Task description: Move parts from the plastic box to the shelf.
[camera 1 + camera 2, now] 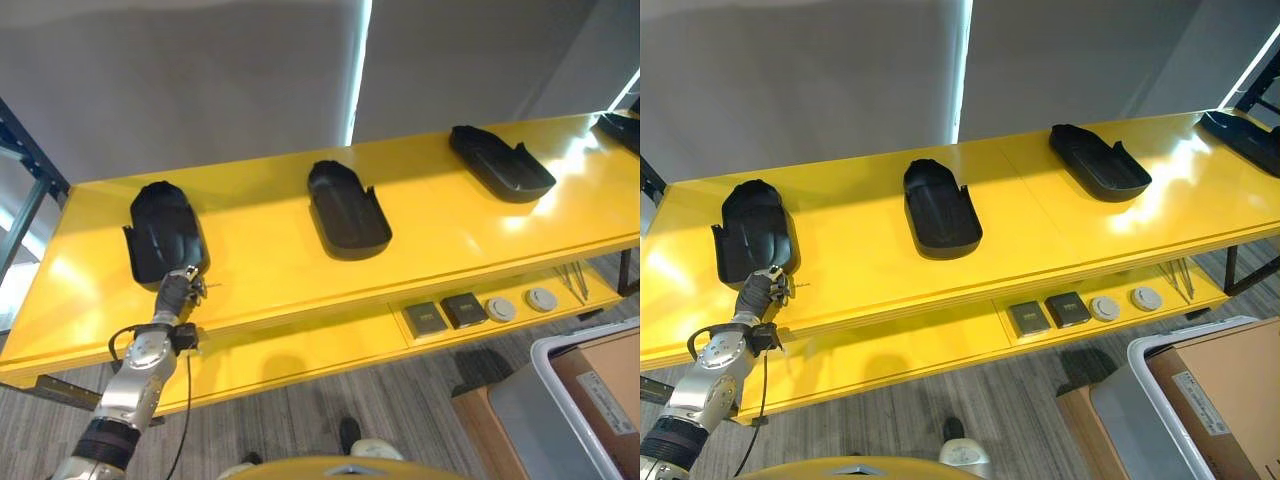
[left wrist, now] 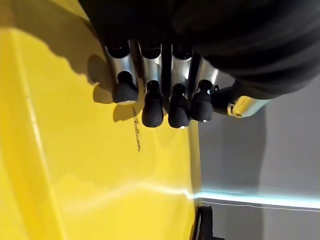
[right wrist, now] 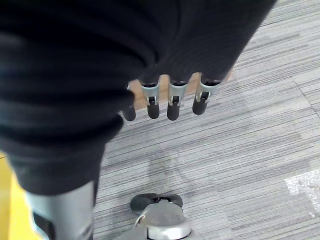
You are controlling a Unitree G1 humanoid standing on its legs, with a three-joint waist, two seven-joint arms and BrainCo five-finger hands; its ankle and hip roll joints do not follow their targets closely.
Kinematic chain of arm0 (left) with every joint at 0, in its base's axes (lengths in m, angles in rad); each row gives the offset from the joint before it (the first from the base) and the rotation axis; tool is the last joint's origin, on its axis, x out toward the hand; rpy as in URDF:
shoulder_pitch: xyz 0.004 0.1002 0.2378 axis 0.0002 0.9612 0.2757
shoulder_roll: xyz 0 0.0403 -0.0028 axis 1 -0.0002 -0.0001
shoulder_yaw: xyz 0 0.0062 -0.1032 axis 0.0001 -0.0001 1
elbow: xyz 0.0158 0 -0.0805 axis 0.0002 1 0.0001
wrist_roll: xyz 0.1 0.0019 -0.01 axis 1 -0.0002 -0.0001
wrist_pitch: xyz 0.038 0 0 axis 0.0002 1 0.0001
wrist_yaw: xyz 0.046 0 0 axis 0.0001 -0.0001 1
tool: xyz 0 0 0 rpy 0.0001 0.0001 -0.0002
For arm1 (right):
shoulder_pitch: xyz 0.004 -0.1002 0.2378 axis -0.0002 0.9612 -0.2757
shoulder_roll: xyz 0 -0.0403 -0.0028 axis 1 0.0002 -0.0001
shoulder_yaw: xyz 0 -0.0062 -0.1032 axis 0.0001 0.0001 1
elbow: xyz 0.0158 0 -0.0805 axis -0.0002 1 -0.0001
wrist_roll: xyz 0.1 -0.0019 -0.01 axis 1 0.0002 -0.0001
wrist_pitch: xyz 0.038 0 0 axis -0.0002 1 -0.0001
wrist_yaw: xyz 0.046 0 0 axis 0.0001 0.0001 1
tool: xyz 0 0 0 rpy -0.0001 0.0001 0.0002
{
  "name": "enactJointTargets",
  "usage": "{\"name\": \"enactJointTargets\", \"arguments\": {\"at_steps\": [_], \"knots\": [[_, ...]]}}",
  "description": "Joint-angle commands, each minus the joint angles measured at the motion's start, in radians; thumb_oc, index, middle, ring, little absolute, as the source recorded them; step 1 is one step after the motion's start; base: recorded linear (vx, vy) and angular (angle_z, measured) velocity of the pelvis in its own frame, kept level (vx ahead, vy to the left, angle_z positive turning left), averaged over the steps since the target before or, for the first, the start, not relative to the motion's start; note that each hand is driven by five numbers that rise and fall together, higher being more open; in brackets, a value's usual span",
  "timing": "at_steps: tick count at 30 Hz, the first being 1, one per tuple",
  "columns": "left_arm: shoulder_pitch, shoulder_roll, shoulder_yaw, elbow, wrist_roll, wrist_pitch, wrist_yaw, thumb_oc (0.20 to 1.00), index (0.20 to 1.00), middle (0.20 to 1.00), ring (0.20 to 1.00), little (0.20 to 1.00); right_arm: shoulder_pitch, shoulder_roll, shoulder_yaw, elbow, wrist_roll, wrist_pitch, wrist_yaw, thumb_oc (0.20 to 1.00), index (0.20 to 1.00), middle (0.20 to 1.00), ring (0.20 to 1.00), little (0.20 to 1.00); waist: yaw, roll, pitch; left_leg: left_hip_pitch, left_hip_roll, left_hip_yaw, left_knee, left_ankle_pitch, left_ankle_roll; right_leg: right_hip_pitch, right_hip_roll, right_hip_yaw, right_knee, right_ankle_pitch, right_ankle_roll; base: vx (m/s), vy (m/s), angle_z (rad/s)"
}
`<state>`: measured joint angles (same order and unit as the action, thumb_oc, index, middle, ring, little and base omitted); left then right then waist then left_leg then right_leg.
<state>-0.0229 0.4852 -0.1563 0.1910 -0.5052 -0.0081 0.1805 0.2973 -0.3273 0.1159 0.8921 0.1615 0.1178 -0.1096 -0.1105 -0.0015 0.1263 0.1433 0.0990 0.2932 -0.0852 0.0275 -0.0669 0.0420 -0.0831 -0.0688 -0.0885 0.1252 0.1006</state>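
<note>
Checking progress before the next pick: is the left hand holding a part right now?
No: the left hand hangs over the bare yellow shelf with nothing in its fingers, just short of the leftmost part.

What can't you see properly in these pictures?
- The fourth black part, at the shelf's far right end, is cut off by the edge of the eye views.
- The plastic box and the cardboard box inside it are cut off at the corner, so any parts in there are hidden.
- The small flat things on the lower ledge are too small to name.
- Left hand: whether it touches the nearest black part is unclear.
</note>
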Motion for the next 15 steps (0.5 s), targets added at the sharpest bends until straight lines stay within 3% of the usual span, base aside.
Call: {"name": "enactJointTargets", "arguments": {"at_steps": [1,6,9,10,11,12,15], "knots": [[-0.103,0.022,0.047,0.077,0.014,-0.047,0.023,0.2,0.2,0.2,0.2,0.2,-0.034,-0.032,0.042,0.01,-0.009,0.009,0.008,1.0,1.0,1.0,1.0,1.0,-0.012,-0.028,0.015,-0.004,0.018,-0.006,0.063,-0.059,0.022,0.033,-0.02,0.035,0.023,-0.068,0.056,0.0,0.0,0.0],[-0.109,0.016,0.053,0.081,0.003,-0.075,0.006,0.2,0.2,0.2,0.2,0.2,-0.04,-0.032,0.044,0.016,-0.019,0.011,0.013,1.0,1.0,1.0,1.0,1.0,-0.012,-0.027,0.016,0.0,0.018,-0.004,0.059,-0.059,0.021,0.037,-0.021,0.033,0.02,-0.07,0.056,0.0,0.0,0.0],[-0.096,0.013,0.055,0.027,0.004,-0.096,-0.054,0.2,0.2,0.2,0.2,0.2,-0.042,-0.029,0.041,0.021,-0.023,0.01,0.015,1.0,1.0,1.0,1.0,1.0,-0.007,-0.026,0.016,0.003,0.018,-0.007,0.057,-0.059,0.021,0.041,-0.021,0.031,0.018,-0.07,0.055,0.0,0.0,0.0],[-0.093,0.014,0.055,0.005,0.001,-0.098,-0.072,0.288,0.288,0.288,0.288,0.288,-0.043,-0.028,0.04,0.019,-0.022,0.012,0.015,1.0,1.0,1.0,1.0,1.0,-0.005,-0.025,0.017,0.004,0.017,-0.008,0.056,-0.059,0.021,0.042,-0.021,0.03,0.017,-0.07,0.055,0.0,0.0,0.0],[-0.085,0.016,0.056,-0.028,0.003,-0.098,-0.094,0.736,0.736,0.736,0.736,0.736,-0.041,-0.027,0.037,0.017,-0.022,0.012,0.014,1.0,1.0,1.0,1.0,1.0,-0.002,-0.024,0.018,0.004,0.017,-0.009,0.055,-0.059,0.02,0.043,-0.022,0.028,0.016,-0.07,0.055,-0.03,0.007,0.0],[-0.078,0.019,0.058,-0.067,0.027,-0.1,-0.116,1.0,1.0,1.0,1.0,1.0,-0.042,-0.028,0.035,0.014,-0.022,0.014,0.015,1.0,1.0,1.0,1.0,1.0,0.002,-0.022,0.018,0.003,0.017,-0.011,0.054,-0.059,0.02,0.044,-0.022,0.026,0.014,-0.07,0.055,-0.04,0.008,0.01],[-0.064,0.045,0.058,-0.171,0.061,-0.105,-0.172,1.0,1.0,1.0,1.0,1.0,-0.039,-0.024,0.032,0.01,-0.032,0.009,0.003,1.0,1.0,1.0,1.0,1.0,0.01,-0.018,0.017,0.005,0.014,-0.015,0.051,-0.057,0.02,0.049,-0.023,0.021,0.011,-0.07,0.055,-0.04,0.01,0.01]]}}
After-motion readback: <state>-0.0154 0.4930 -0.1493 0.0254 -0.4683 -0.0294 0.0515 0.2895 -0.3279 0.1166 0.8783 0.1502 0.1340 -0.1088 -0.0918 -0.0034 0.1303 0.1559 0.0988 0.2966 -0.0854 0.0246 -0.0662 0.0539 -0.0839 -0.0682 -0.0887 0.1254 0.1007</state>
